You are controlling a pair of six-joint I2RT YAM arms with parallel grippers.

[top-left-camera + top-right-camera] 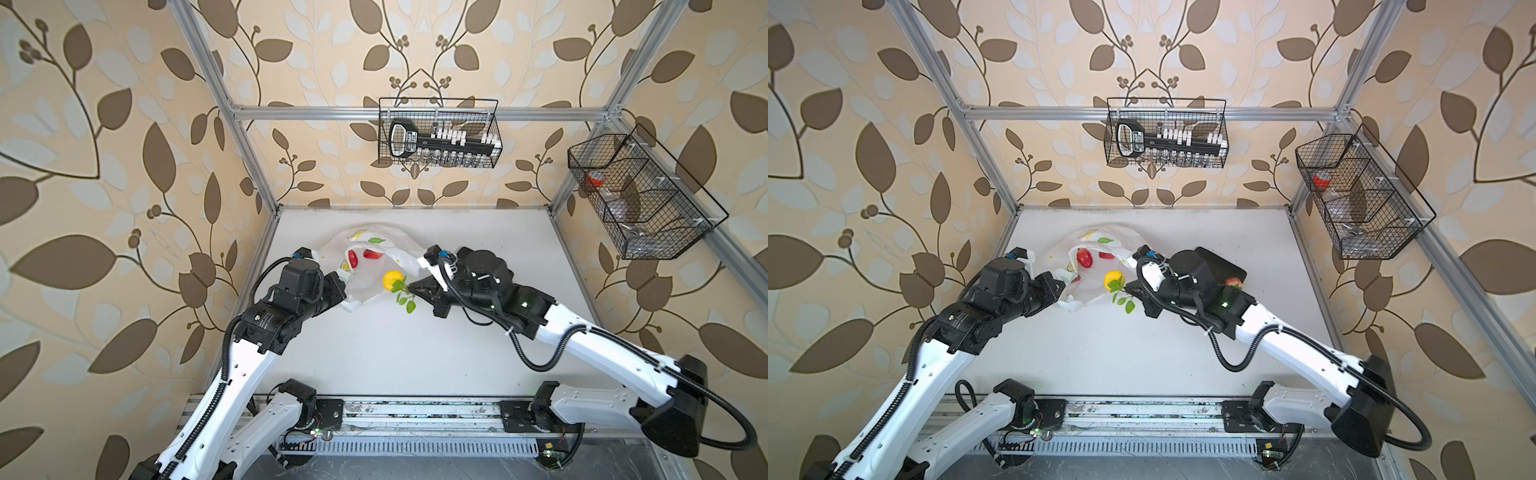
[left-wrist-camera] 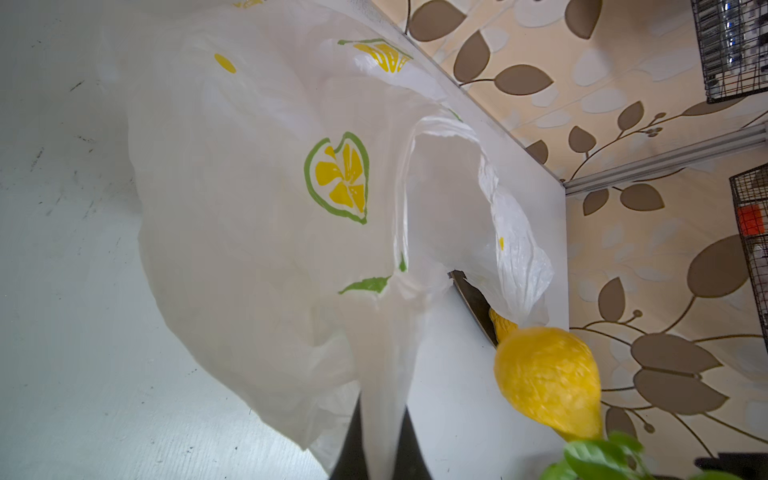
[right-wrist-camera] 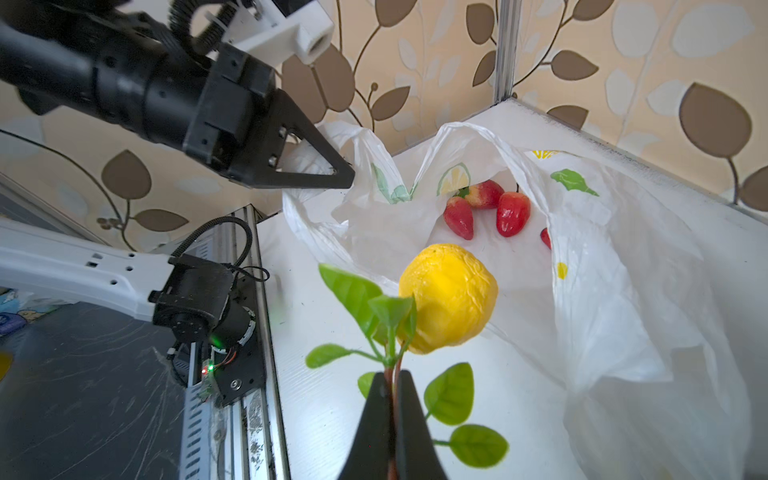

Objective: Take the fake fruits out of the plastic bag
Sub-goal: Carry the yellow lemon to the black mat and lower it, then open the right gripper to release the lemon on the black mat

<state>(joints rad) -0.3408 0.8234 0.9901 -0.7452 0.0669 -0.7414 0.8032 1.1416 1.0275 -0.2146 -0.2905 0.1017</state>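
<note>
Yellow lemon [image 3: 449, 297] hangs by its stem [image 3: 392, 365] from my right gripper [image 3: 392, 399], pinched shut at the bag [image 3: 623, 270] mouth. The left gripper [image 3: 348, 175] clamps the rim. I'd lift clear slowly, leaving the strawberries [image 3: 459, 216] inside undisturbed.

Front half of the white desk [image 1: 395, 353] is open, but the mouth of the crinkly translucent lemon-print plastic bag [image 3: 623, 270] is crowded: left hand [image 3: 340, 176] clamped on its edge, right hand [image 3: 392, 386] dangling a glossy yellow plastic lemon [image 3: 449, 297] in front of it.
</note>
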